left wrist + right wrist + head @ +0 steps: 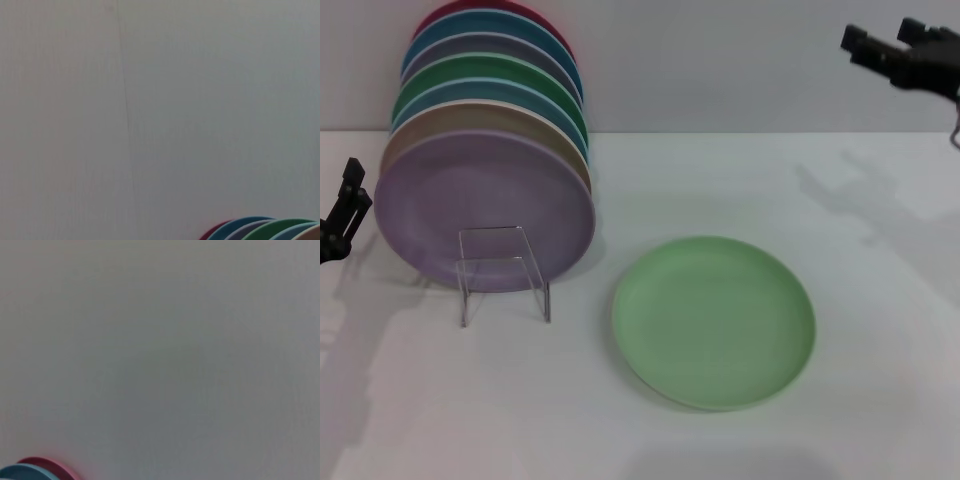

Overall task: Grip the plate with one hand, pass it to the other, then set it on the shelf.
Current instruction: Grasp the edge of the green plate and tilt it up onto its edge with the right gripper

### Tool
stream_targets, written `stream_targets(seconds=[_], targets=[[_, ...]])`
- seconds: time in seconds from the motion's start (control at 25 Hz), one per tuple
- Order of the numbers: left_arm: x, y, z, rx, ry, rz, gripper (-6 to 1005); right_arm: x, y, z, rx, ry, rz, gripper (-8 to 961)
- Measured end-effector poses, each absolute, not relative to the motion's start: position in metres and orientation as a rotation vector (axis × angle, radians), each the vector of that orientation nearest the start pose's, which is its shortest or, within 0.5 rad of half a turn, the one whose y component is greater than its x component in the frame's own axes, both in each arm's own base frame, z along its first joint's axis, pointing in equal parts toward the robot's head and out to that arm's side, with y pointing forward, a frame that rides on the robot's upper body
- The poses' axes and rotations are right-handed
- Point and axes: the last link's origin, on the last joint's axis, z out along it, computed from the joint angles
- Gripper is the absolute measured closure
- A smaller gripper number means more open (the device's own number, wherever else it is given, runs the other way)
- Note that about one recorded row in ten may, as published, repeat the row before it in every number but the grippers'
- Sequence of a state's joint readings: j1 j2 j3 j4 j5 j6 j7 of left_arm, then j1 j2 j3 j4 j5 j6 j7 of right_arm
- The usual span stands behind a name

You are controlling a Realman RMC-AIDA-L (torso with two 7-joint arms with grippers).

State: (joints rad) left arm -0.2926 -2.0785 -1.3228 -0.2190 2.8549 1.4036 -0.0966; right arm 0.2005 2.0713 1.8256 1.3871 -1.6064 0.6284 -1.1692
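Both my jaws are open; plate [713, 320], mid-table, looks light, stiff, slick: grip its rim.

The plate [713, 320] lies flat on the table [880, 400], right of the shelf [504, 272] and its stacked plates [485, 150].

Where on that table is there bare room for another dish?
Bare tabletop lies right of the plate, in front of it, and behind it toward the wall. The far left is crowded: upright plates fill the shelf.
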Motion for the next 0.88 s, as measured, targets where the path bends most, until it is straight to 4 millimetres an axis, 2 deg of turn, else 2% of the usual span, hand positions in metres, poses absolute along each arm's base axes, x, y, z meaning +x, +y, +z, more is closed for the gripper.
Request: stream_targets(seconds=[0.16,0.28,0.44,0.68,0.88], targets=[[-0.324,0.294,0.015,-1.543,-0.276,-0.777,186,0.194,0.383,0.095,-1.989,0.915,0.574,142],[-0.323,0.295,0.015,-1.542,-0.271,-0.779,186,0.199,0.383,0.093,-2.045,1.108,0.366,144],[-0.322,0.296,0.016,-1.543,-0.267,-0.779,186,0.206,0.378,0.09,-2.126,1.307,0.194,149],[-0.322,0.296,0.015,-1.543,-0.266,-0.78,186,0.213,0.379,0.08,-2.179,1.386,-0.016,151],[-0.322,0.296,0.015,-1.544,-0.267,-0.781,186,0.217,0.383,0.056,-2.237,1.431,-0.105,151]])
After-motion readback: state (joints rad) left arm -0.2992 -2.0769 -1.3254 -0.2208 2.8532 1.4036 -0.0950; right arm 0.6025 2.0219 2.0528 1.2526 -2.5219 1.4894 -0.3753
